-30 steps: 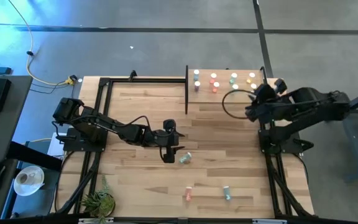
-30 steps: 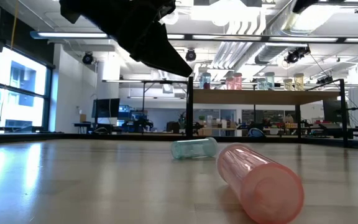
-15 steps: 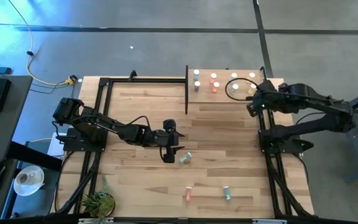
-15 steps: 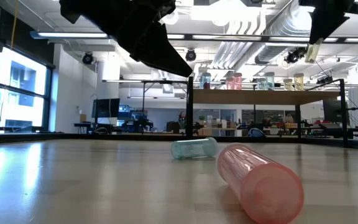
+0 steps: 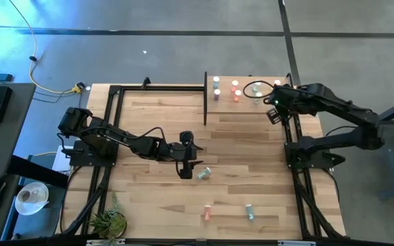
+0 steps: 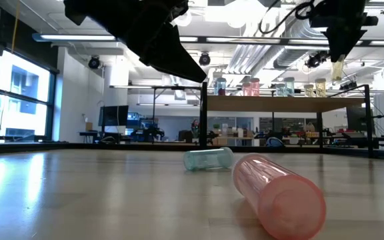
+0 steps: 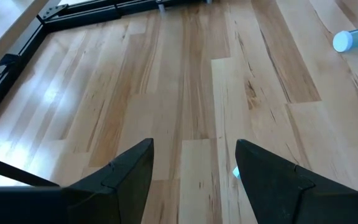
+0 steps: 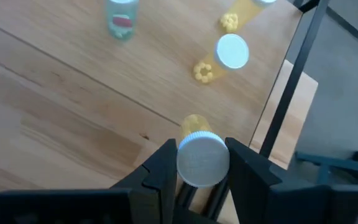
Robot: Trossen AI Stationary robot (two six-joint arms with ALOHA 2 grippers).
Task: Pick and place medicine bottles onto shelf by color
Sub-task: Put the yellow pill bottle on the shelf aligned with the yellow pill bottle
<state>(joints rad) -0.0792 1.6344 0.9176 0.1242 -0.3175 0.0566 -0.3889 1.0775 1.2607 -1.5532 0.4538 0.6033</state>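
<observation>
Hanging over the shelf [image 5: 252, 104], the right gripper [image 8: 202, 167] is clamped on a yellow bottle [image 8: 202, 158], its fingers [image 8: 160, 169] pressed against the white cap on both sides. In the low view that bottle dangles upright below the gripper, above the shelf's yellow end. Beneath it, in the right wrist view, two yellow bottles [image 8: 230, 53] stand on the shelf near its black post [image 8: 284, 93], and a teal one [image 8: 120, 17] stands farther along.

From above, the shelf holds upright bottles in pairs: blue-grey [image 5: 216, 87], pink [image 5: 236, 90], teal [image 5: 257, 87] and yellow [image 5: 278, 87].

Over the middle of the worktop [image 5: 149, 198] the left gripper [image 5: 185, 171] hovers with its jaws spread wide and nothing between them. A teal bottle [image 5: 204, 173] lies on its side just beside it. Nearer the front edge lie a pink bottle [image 5: 207, 214] and another teal bottle [image 5: 250, 212], both on their sides and apart from each other.
</observation>
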